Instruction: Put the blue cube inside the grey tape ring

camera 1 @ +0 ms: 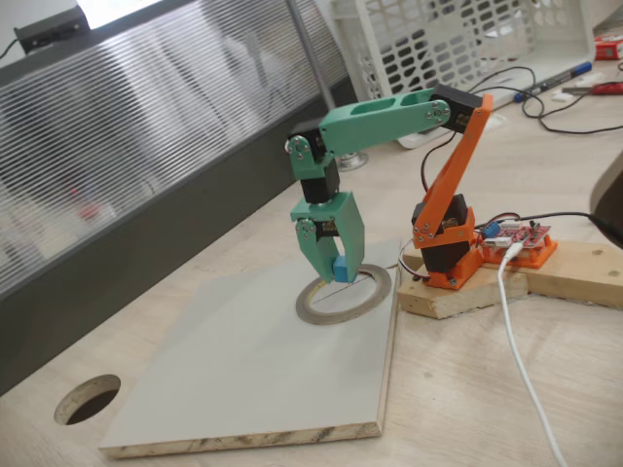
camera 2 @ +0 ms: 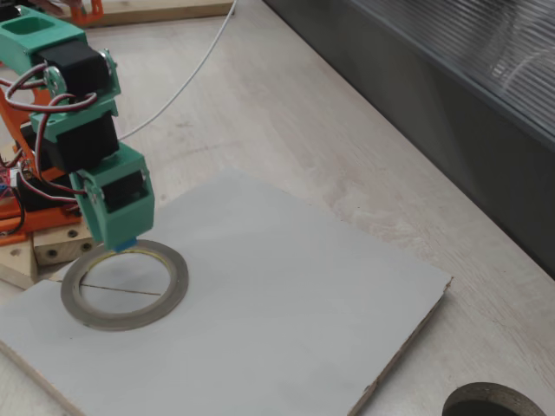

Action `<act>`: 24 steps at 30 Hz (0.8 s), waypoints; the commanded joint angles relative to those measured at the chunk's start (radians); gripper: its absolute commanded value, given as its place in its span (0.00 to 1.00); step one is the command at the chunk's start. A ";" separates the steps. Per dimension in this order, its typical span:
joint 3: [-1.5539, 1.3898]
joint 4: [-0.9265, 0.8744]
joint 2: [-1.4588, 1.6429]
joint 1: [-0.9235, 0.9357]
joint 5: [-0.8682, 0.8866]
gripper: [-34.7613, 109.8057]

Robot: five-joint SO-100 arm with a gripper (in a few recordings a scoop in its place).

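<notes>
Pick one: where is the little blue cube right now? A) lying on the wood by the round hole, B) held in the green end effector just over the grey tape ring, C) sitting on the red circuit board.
B: the blue cube sits clamped in the green end effector, at the far rim of the grey tape ring.

Sky-blue cube [camera 1: 344, 269], grey tape ring [camera 1: 343, 294] with yellowish inner rim, green fingers [camera 1: 322, 255].

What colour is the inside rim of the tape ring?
Yellowish, on the grey tape ring, clearest in this fixed view.
</notes>
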State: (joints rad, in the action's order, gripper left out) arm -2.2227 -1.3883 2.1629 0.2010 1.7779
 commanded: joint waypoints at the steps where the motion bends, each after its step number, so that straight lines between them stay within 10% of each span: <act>1: -0.032 0.034 0.038 0.008 0.011 0.27; 24: -0.137 0.041 0.041 0.009 0.002 0.27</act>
State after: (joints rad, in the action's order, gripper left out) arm -2.3424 -1.3514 2.1783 0.2040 1.7717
